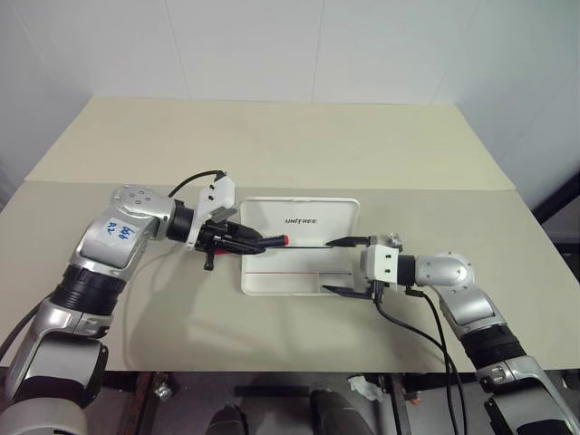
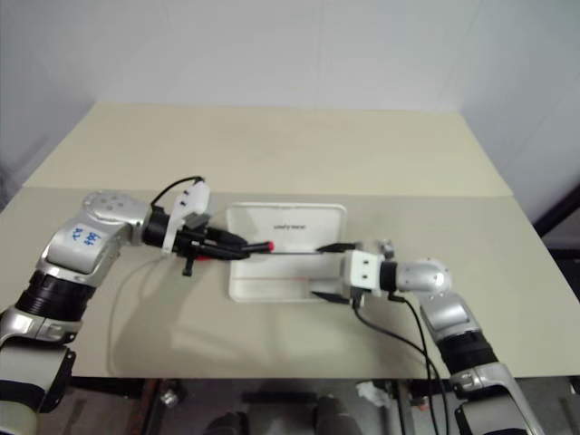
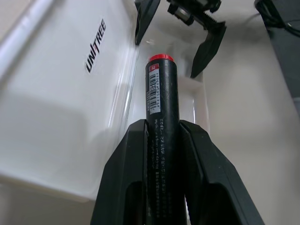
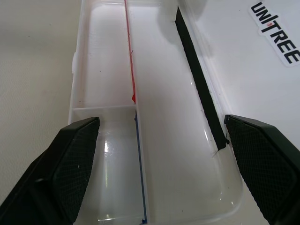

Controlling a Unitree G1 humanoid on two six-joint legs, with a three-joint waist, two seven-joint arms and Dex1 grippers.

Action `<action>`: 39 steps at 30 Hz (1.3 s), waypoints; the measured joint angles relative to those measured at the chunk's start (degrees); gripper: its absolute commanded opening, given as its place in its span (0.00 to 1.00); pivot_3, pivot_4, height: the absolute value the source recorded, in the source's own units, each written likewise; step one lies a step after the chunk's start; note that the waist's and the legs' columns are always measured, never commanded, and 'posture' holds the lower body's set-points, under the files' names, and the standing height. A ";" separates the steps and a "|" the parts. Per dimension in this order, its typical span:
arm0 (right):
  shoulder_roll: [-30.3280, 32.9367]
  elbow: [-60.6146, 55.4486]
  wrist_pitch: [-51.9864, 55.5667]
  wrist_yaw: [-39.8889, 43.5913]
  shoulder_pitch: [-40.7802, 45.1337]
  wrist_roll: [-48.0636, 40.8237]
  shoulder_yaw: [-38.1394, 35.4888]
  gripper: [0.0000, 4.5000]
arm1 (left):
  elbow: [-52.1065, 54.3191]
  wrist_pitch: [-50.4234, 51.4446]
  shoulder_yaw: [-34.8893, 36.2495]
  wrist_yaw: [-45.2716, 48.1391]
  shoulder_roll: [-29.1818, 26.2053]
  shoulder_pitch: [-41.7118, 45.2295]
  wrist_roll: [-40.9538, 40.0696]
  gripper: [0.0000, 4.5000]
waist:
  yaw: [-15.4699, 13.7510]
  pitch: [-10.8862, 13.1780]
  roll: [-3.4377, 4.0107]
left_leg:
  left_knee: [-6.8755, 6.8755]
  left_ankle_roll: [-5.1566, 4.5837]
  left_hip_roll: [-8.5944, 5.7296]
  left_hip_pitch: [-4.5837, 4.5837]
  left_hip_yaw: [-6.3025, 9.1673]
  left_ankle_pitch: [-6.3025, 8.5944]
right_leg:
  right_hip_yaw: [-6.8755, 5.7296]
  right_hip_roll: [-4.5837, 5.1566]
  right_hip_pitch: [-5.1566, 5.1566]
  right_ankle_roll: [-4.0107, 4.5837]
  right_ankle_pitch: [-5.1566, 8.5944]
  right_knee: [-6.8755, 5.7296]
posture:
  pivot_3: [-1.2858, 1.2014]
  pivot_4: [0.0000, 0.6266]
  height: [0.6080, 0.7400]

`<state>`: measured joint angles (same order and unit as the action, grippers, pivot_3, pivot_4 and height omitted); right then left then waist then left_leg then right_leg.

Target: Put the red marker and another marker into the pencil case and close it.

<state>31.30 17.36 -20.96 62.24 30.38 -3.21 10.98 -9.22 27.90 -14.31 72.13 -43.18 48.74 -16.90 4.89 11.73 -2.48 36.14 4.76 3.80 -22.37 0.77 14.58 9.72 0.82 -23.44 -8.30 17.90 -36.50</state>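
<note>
At frame centre of the left eye view, the open pencil case (image 1: 299, 227) lies on the table (image 1: 272, 145), the left gripper (image 1: 258, 241) clamping the red marker (image 1: 268, 241) over its left edge. The left wrist view shows the marker's red tail end pointing into the case. In the right wrist view, the right gripper (image 4: 161, 164) spreads wide and empty over the case's tray.

One white pencil case (image 1: 299, 258) lies open on the single beige table (image 1: 272, 145), showing one lid with a dark logo and one tray. One red marker (image 3: 161, 108) is in sight, black-barrelled with a red cap. Two grippers are present, the left gripper (image 1: 243, 239) and the right gripper (image 1: 343, 265), each with two black fingers.
</note>
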 measured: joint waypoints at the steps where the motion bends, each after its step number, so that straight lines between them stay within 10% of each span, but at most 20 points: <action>1: 0.00 -0.05 0.09 -0.02 -0.01 0.02 0.01 1.00 | -1.45 -1.65 -0.50 0.40 0.52 0.84 1.47 0.14 | -0.03 0.00 0.00 | 0.00 0.00 0.00 0.00 0.00 0.00 | 0.00 0.00 0.00 0.00 0.00 0.00 | 0.52 0.24 1.00; 39: 0.06 -4.02 6.57 -3.92 0.45 -1.02 -0.40 1.00 | -23.64 -14.20 -4.12 0.54 18.79 9.50 14.03 0.14 | -0.07 0.01 0.01 | 0.03 -0.03 0.00 -0.03 0.01 -0.02 | 0.03 -0.02 -0.04 -0.02 -0.01 -0.12 | 0.52 0.24 1.00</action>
<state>31.36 13.35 -14.40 58.32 30.82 -4.23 10.58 -32.87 13.69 -18.43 72.67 -24.39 58.24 -2.87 4.82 11.74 -2.47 36.16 4.73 3.80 -22.40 0.78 14.56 9.74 0.80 -23.49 -8.32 17.89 -36.62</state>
